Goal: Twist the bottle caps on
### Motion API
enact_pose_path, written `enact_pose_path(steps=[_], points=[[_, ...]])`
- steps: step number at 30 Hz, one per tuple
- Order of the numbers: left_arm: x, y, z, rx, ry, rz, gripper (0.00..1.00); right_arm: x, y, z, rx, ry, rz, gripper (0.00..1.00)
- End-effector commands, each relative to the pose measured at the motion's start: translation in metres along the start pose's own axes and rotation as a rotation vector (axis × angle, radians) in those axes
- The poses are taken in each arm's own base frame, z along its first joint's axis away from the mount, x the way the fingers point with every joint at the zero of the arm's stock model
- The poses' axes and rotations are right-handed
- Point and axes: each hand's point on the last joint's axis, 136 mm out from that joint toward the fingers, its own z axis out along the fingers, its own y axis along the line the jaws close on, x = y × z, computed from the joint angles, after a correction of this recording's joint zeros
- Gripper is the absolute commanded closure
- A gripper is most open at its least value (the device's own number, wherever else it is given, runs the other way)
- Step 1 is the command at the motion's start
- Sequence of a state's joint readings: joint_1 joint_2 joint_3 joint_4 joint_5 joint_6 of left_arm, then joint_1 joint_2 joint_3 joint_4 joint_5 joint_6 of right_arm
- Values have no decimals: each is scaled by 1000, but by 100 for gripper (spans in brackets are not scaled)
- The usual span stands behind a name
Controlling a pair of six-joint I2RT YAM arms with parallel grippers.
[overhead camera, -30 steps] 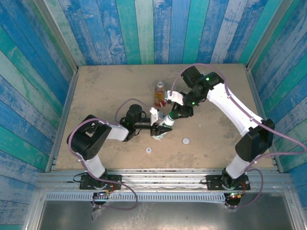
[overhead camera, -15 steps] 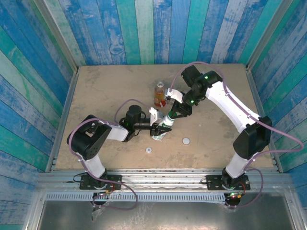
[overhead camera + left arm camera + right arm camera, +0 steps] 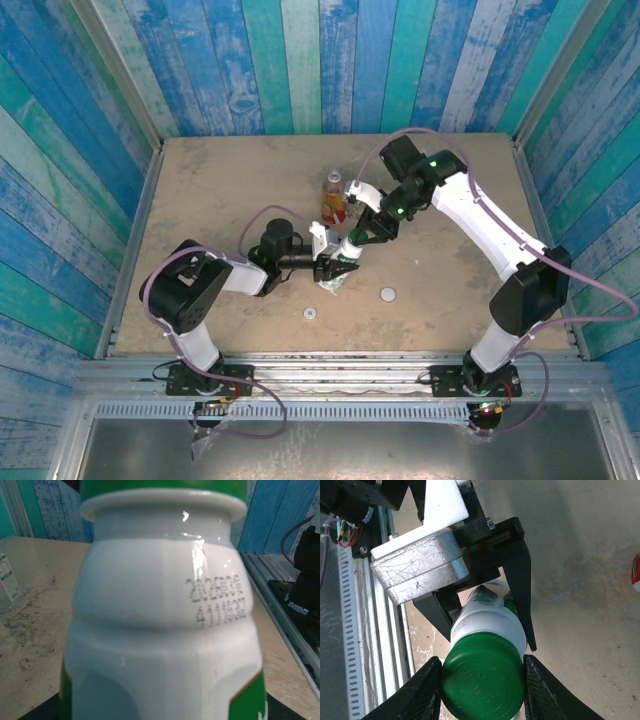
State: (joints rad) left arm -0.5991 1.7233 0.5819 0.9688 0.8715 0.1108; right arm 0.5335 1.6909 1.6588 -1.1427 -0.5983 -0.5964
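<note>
The green cap [image 3: 482,677] is being screwed onto the white bottle [image 3: 165,630], which the left pincer [image 3: 335,268] pinches at mid desk [image 3: 220,180]; the right pincer [image 3: 360,238], clamped around the cap, probably needs a steady twist next.

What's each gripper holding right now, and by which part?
Left gripper clamps the white bottle by its body; right gripper grips the green cap by its sides.

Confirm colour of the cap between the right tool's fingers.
The cap is dark green, clearest in the right wrist view.
</note>
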Motion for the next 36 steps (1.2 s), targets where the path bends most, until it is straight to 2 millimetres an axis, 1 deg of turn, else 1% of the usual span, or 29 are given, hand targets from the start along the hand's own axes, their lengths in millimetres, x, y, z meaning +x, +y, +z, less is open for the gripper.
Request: enact_pose_path(steps=[1,4,8,10,12,14,15,18,21,25,28,31,34,36], points=[[-56,13,-1,-80,-152,172,50,9,1,16,-26,67,109,63],[-61,27,-1,-175,-145,210,50,11,-7,17,18,87,227,62],[-77,42,-4,-280,-192,245,50,17,-21,19,105,111,446,63],[-82,48,-3,-308,-198,257,51,18,-22,21,118,99,575,64],[-82,51,1,-309,-178,275,50,17,-20,26,111,69,706,63],[-80,51,6,-306,-160,289,50,18,-21,30,163,71,774,63],[-78,50,7,-303,-150,291,50,14,-11,37,181,87,759,61],[-72,49,9,-289,-138,281,50,3,-6,38,199,55,767,59],[-68,43,9,-267,-141,269,50,-1,-13,26,241,24,750,59],[-64,39,5,-268,-137,262,50,-5,-20,12,246,-12,731,55],[-62,37,4,-265,-130,255,50,-9,-23,7,246,-26,710,50],[-57,35,4,-252,-115,246,50,-18,-20,2,229,-45,668,43],[-49,34,4,-251,-86,238,50,-24,-18,-8,251,-69,604,34],[-41,35,3,-255,-59,228,50,-28,-14,-17,253,-89,542,28]])
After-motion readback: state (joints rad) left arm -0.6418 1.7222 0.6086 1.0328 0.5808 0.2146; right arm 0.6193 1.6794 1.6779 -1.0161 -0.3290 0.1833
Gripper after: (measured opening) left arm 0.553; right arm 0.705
